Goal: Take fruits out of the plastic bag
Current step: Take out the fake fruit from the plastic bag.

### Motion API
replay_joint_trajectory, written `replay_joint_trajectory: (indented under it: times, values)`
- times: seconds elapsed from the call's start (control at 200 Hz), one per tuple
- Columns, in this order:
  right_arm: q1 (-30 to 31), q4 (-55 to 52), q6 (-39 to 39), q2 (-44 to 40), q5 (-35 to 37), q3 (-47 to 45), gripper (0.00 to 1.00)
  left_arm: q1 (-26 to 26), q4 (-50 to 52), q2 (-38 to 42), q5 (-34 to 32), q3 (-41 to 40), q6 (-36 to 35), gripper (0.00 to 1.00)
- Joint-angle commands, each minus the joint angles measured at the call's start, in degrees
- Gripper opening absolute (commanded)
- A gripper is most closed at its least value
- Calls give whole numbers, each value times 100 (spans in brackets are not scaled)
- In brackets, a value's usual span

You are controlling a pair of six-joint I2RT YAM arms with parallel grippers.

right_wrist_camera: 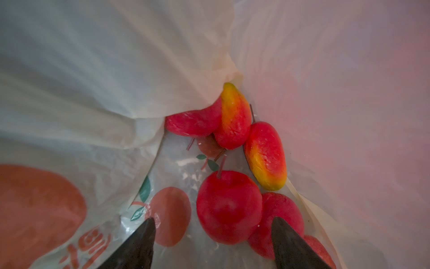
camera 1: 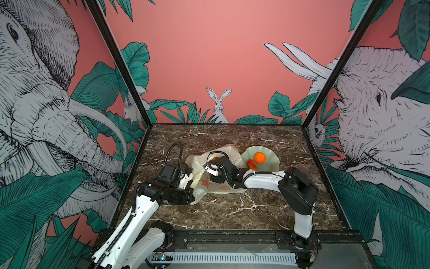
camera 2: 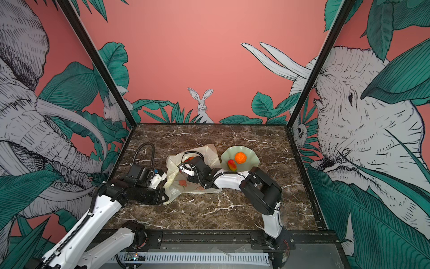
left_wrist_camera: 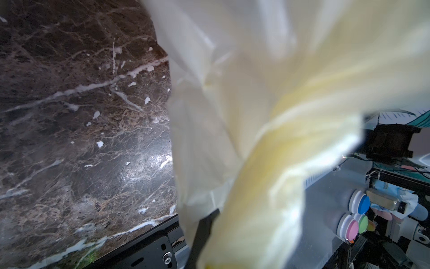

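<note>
Roughly: two fruits [camera 1: 260,157] sat in the dish [camera 1: 272,163] at the plastic bag's [camera 1: 197,163] 2 o'clock; at least five lay inside. The open right gripper [right_wrist_camera: 213,220] faced a red fruit [right_wrist_camera: 229,207]; the left gripper [camera 1: 189,182] pinched the bag.

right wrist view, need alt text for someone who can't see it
Inside the plastic bag, the right end effector is open, with a round red fruit just ahead between its dark fingers. Two red-yellow oval fruits and other red fruits lie farther in.
</note>
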State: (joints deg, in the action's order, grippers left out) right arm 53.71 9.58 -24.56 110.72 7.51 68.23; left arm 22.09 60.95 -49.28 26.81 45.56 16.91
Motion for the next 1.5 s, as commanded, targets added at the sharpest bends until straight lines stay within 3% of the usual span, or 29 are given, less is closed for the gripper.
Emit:
replay_joint_trajectory:
  times: [0.0, 0.43, 0.875, 1.355, 1.496]
  values:
    - [-51, 74, 800, 224, 339, 291, 78, 13, 16, -41, 160, -115, -90, 0]
    - [-97, -126, 2357, 820, 491, 913, 79, 14, -6, -218, 277, -126, -117, 0]
    - [-227, -663, 2516, 1327, 559, 1368, 72, 8, -27, -209, 261, -149, -99, 0]
    - [-327, -379, 2430, 753, -233, 955, 38, 11, 6, -340, 247, -137, -91, 0]
    - [-325, 112, 2270, 376, -969, 501, 36, 15, -4, -320, 241, -147, -87, 0]
